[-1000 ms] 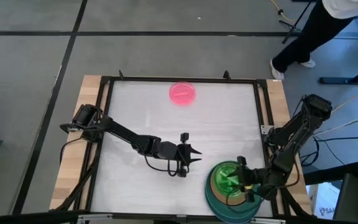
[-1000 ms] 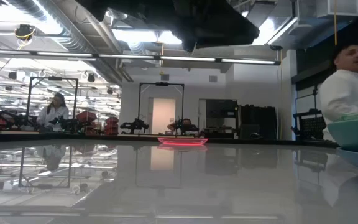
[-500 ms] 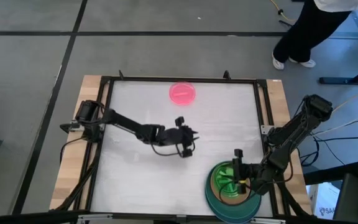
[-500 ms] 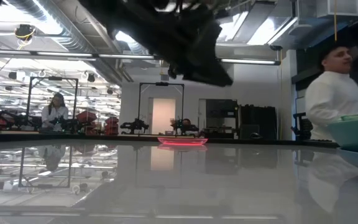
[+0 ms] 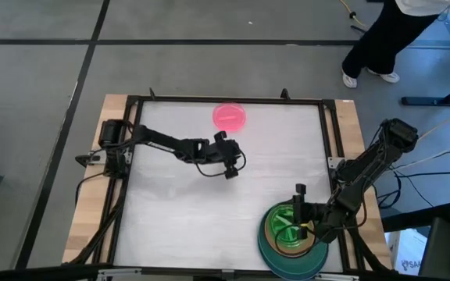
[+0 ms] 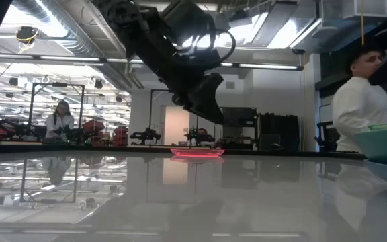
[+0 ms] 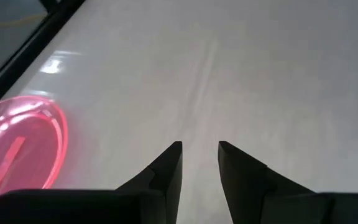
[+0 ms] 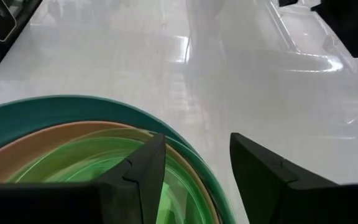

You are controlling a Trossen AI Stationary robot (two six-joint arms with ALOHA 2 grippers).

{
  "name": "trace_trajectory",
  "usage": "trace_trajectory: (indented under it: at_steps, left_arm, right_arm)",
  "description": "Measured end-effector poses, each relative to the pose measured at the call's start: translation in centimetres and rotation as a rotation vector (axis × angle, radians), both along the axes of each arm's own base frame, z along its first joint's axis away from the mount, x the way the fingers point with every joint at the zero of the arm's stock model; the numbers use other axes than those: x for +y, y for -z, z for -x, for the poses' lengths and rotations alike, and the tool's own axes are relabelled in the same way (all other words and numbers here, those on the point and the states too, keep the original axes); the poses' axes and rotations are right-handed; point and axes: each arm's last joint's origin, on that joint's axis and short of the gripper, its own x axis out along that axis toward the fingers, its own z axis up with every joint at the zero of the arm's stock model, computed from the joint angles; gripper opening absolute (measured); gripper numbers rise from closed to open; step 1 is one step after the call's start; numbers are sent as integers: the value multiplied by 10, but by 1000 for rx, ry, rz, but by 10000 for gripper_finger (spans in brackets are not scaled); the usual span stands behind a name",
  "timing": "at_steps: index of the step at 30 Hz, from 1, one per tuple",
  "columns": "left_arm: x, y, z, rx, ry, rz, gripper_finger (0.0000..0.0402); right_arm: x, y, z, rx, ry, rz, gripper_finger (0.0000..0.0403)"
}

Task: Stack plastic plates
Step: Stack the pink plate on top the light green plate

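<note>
Left end effector hovering open near the pink plate, right end effector open, hanging over the green-topped stack on the table

Left pincer, fingers slightly apart, above white table; pink plate beside.

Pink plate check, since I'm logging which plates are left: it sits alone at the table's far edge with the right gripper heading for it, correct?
Not quite: the high view shows the left gripper near the pink plate. The right gripper hangs over the stack.
</note>
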Motion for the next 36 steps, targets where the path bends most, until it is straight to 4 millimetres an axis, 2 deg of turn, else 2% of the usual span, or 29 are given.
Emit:
trace_trajectory:
  at_steps: [8, 14, 24, 36]
  left_arm:
    - [30, 5, 4, 75, -10, -69, 97]
    - [61, 16, 8, 127, -44, -109, 97]
    - [100, 29, 17, 147, -34, -9, 97]
    - [119, 32, 26, 208, -8, -52, 97]
  right_arm:
    - [-5, 1, -4, 2, 29, 11, 170]
    - [-22, 2, -20, 35, 69, 53, 170]
    - [-69, 5, -53, 150, 137, 61, 170]
    - [-134, 3, -80, 209, 169, 25, 170]
